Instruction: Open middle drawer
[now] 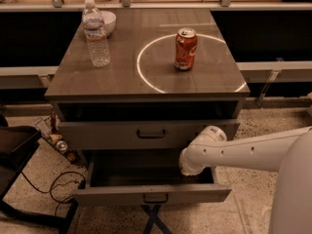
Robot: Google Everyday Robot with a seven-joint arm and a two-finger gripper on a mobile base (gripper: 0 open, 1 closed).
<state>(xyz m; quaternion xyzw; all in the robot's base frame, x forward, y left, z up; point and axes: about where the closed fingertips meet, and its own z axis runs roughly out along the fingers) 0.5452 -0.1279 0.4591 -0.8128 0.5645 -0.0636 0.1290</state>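
Note:
The middle drawer (152,197) is wide and shallow, with a small dark bar handle (156,198). It stands pulled well out below the cabinet, and its dark inside shows. Above it, the taller-fronted grey drawer (146,134) is closed. The lowest drawer is hidden. My white arm (243,152) reaches in from the right. My gripper (189,166) is at the arm's end, over the right inner part of the open drawer, tucked behind the wrist.
A water bottle (95,33), a white bowl (108,21) and a red soda can (185,48) stand on the cabinet top (146,82). Cables and small clutter (58,143) lie on the floor to the left. A dark chair (14,145) is at the far left.

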